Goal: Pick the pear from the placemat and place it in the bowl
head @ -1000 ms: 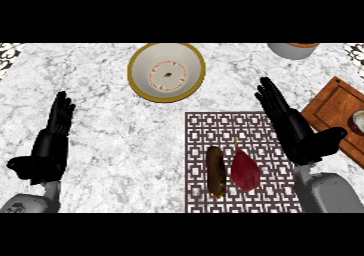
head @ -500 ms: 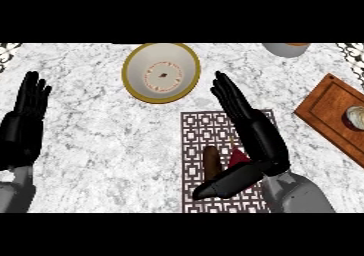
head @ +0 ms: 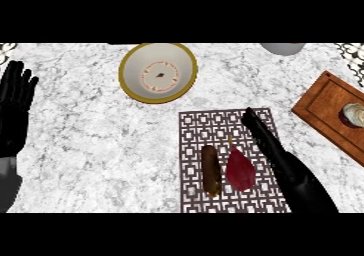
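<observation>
pear [head: 240, 170] dark red on placemat [head: 202, 125] | brown log thing [head: 210, 170] just left | right hand [head: 284, 160] flat, fingers straight, just right | left hand [head: 11, 110] spread, far left

Grey-veined white marble counter [head: 89, 150] bears a wooden board [head: 323, 109].
</observation>
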Controlling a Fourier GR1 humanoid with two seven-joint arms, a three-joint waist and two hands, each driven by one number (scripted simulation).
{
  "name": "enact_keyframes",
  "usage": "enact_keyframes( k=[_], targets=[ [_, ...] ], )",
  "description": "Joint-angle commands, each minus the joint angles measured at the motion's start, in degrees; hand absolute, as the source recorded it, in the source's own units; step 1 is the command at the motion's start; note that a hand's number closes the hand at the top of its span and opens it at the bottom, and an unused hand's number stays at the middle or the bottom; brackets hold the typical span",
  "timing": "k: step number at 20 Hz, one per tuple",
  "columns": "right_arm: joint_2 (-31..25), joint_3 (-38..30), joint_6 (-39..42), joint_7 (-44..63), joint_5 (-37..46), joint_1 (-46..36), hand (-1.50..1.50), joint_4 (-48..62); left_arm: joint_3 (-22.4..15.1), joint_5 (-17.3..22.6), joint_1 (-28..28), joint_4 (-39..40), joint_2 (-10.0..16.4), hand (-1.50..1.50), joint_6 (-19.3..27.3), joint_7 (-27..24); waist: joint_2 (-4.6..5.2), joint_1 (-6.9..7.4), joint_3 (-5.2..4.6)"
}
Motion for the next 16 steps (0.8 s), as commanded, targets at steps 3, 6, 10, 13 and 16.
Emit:
enact_keyframes(
  k=[3, 6, 10, 13, 16],
  targets=[
    [-13.5, -11.3, 6.4, 14.7, -1.6, -1.5, -1.5, -9.6, 1.5, 1.2, -1.2, 0.8, 0.2, 0.0, -1.6, 1.0, 0.15, 0.08, -0.05],
    [-20.2, -14.0, 12.3, 22.4, -5.2, -2.0, -1.5, -11.9, 1.2, -0.1, -0.2, 2.2, -0.1, 0.0, -1.8, -0.9, 0.22, 0.01, -0.11],
    [-29.4, -16.8, 23.5, 24.2, -11.1, -3.5, -1.5, -8.9, 1.8, 0.8, -1.1, 1.9, 0.0, 0.0, -2.7, -0.1, 0.3, 0.75, -0.05],
    [-34.3, -20.2, 30.5, 25.3, -18.5, -2.5, -1.5, -11.3, 1.3, -0.5, -2.5, 0.8, 0.3, 0.0, -1.6, 1.9, 0.13, 0.13, 0.03],
    [-36.1, -18.0, 35.7, 25.2, -17.4, -6.8, -1.5, -5.1, 0.8, -0.4, 1.3, -1.8, -1.6, 0.0, -2.1, -0.1, 0.31, 1.97, 0.02]
  ],
)
